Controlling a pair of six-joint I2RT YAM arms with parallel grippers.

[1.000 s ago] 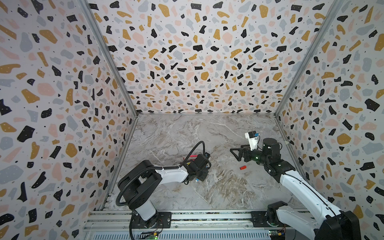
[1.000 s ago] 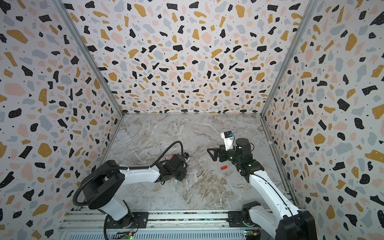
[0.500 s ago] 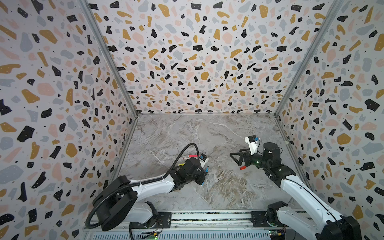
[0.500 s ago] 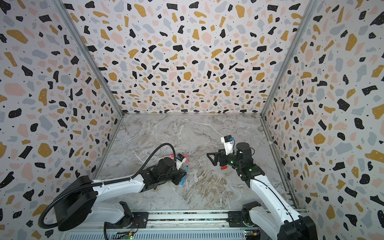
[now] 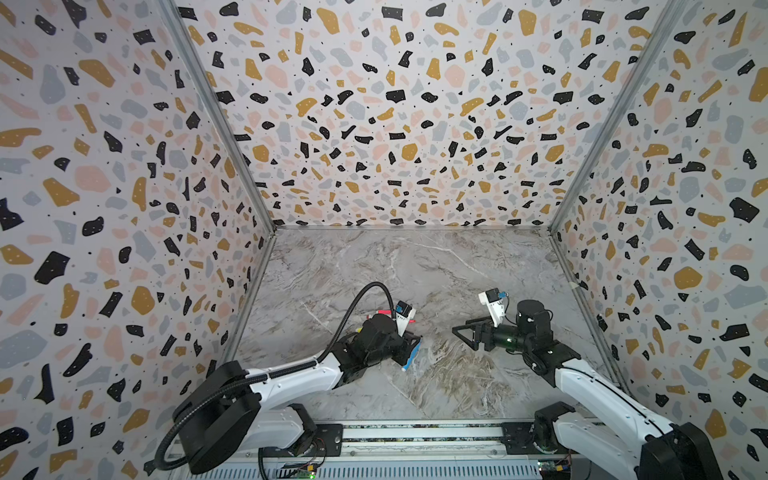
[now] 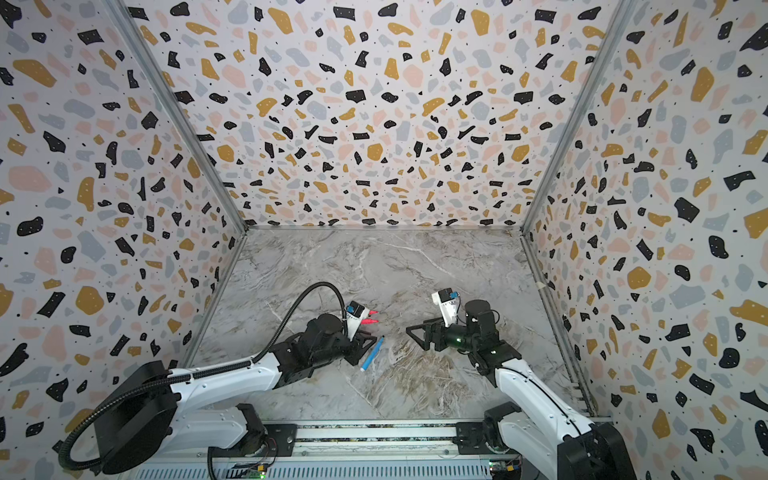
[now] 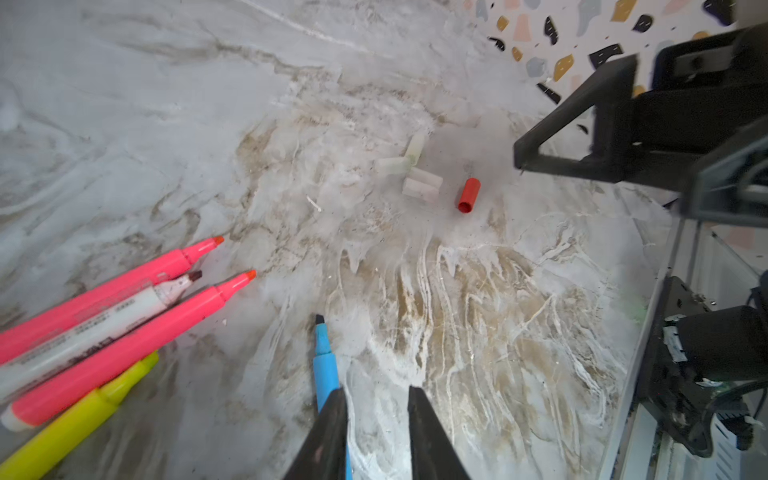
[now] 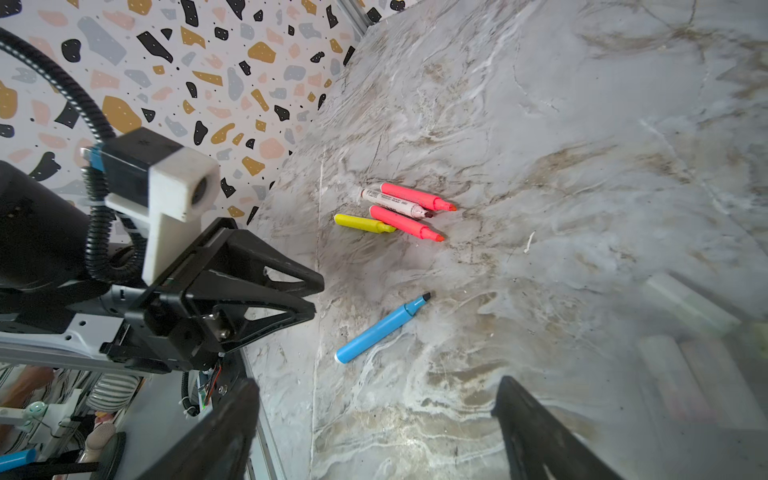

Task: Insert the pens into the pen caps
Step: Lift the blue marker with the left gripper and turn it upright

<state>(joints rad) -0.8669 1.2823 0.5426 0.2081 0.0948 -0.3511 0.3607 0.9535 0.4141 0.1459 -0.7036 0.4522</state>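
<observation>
The blue pen (image 8: 380,328) lies loose on the marble floor (image 8: 582,124), its dark tip uncapped. My left gripper (image 7: 376,399) is open by a narrow gap with nothing in it, and the blue pen (image 7: 324,365) lies just outside one finger. Two pink pens (image 7: 124,278) (image 7: 137,345), a white pen (image 7: 95,328) and a yellow pen (image 7: 75,424) lie bunched together. A red pen cap (image 7: 469,195) lies by several pale translucent caps (image 7: 419,187). My right gripper (image 8: 376,386) hangs wide open and empty just above those caps. In both top views the caps are hidden.
Patterned walls enclose the floor on three sides. The left arm (image 5: 291,374) stretches low across the near left. The blue pen (image 6: 372,354) lies between the two grippers (image 6: 370,338) (image 6: 409,330). A metal rail (image 5: 415,432) runs along the near edge.
The left gripper has risen, and its jaws have parted, leaving the blue pen on the floor. The right gripper has sunk lower over the caps and narrowed slightly.
</observation>
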